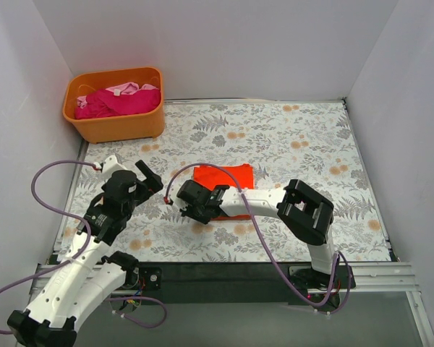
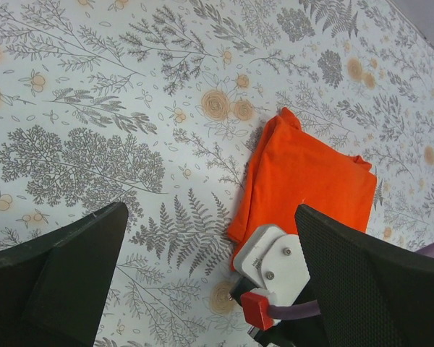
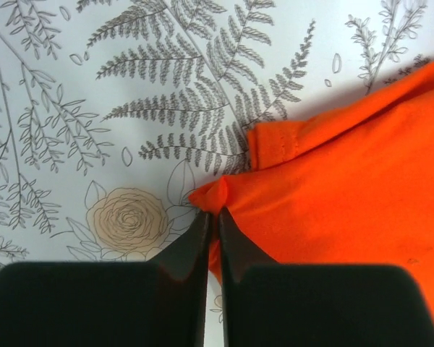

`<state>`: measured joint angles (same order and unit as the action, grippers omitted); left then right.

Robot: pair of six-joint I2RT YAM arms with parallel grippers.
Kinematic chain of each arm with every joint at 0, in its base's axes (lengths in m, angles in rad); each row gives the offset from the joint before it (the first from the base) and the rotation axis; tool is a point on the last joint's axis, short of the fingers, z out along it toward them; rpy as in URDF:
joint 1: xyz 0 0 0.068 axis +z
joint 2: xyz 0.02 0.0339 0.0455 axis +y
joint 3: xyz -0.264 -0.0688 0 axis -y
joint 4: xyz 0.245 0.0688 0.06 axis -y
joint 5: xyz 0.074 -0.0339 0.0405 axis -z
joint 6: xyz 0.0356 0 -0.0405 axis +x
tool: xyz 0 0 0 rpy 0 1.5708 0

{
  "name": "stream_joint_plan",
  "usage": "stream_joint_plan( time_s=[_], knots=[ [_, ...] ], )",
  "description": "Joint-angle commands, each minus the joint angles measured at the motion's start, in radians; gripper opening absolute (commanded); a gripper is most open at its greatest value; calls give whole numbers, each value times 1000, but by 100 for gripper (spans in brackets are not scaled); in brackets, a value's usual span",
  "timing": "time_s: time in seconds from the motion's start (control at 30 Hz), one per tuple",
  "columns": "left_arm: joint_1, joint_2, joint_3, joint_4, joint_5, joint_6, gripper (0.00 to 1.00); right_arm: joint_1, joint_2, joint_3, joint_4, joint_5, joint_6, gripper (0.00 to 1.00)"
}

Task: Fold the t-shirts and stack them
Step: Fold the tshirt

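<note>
An orange-red t-shirt (image 1: 228,178) lies folded on the floral table, also in the left wrist view (image 2: 311,181). My right gripper (image 1: 195,210) is shut on its near left corner; the right wrist view shows the fingers pinching a fold of the orange fabric (image 3: 224,196). My left gripper (image 1: 148,177) is open and empty, hovering left of the shirt; its fingers (image 2: 65,275) frame mostly bare tablecloth. A magenta t-shirt (image 1: 119,101) and a pale pink one (image 1: 126,88) lie bunched in the orange tub (image 1: 116,126) at the back left.
White walls enclose the table on the left, back and right. The right arm's body (image 1: 307,210) stretches across the near middle. Purple cables loop near both arms (image 1: 47,181).
</note>
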<state>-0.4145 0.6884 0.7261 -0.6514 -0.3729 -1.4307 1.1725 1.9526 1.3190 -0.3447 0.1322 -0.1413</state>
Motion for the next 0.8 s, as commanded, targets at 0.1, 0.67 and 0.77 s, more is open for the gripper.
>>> stream_joint_plan(
  time_s=[0.1, 0.67, 0.77],
  knots=[
    [3, 68, -2, 19, 106, -43, 94, -4, -15, 7, -24, 46, -4, 1],
    [2, 388, -79, 300, 426, -272, 98, -128, -357, -277, 329, -117, 135, 1],
    [2, 491, -99, 397, 515, -319, 98, -131, -350, -279, 335, -125, 135, 1]
  ],
)
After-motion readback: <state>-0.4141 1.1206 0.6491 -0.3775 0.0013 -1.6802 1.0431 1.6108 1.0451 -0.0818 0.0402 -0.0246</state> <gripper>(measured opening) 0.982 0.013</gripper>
